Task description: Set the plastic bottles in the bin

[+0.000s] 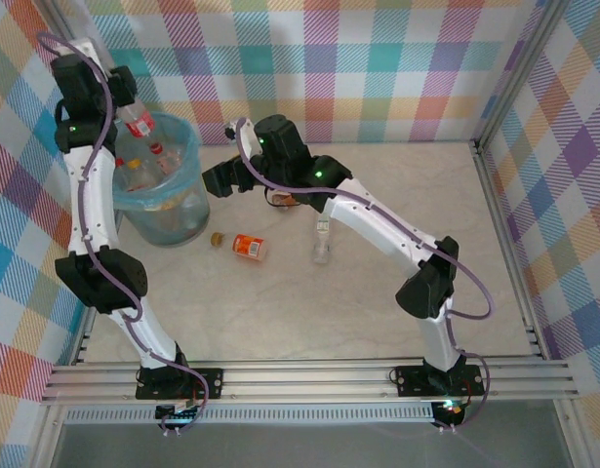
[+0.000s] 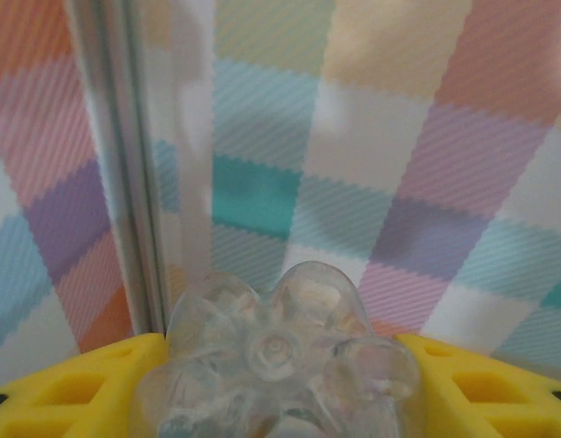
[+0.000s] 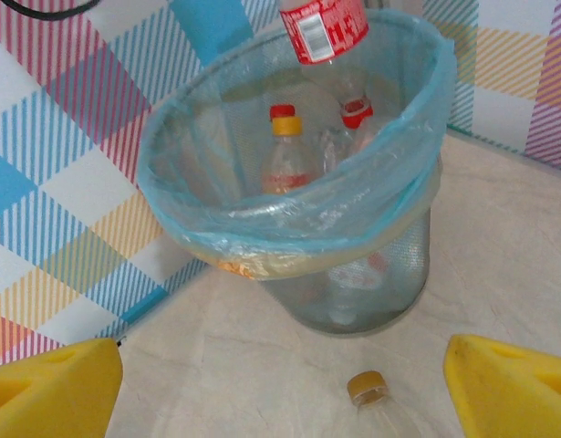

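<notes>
Checkered walls (image 1: 378, 58); left tool (image 2: 280, 383) grasping red-label bottle (image 3: 324, 27) over bin (image 3: 298, 219), print unreadable; right tool (image 3: 280, 388) released.

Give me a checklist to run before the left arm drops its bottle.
1. Grip of left pincer on red-labelled bottle: ok.
2. That bottle over the bin opening: ok.
3. Room left, with the bottles inside below the rim: ok.
4. Open right pincer apart from the bin: ok.
5. Amber-capped bottle centred between the right pincer's fingers: not ok, off-centre.
</notes>
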Controlling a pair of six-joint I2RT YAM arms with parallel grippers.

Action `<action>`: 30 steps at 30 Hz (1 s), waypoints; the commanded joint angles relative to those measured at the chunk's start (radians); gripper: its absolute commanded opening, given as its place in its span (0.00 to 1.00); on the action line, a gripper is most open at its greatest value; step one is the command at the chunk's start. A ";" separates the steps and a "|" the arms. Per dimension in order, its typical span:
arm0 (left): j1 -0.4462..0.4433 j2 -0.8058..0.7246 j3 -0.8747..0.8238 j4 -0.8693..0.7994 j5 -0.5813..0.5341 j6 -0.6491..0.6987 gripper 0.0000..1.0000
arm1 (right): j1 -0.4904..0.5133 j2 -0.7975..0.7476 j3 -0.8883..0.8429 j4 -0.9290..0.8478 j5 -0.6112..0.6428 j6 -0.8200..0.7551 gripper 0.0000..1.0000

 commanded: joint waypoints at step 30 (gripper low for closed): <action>0.094 -0.168 -0.575 0.246 0.215 0.064 0.71 | -0.012 0.018 -0.015 -0.039 -0.095 0.065 0.87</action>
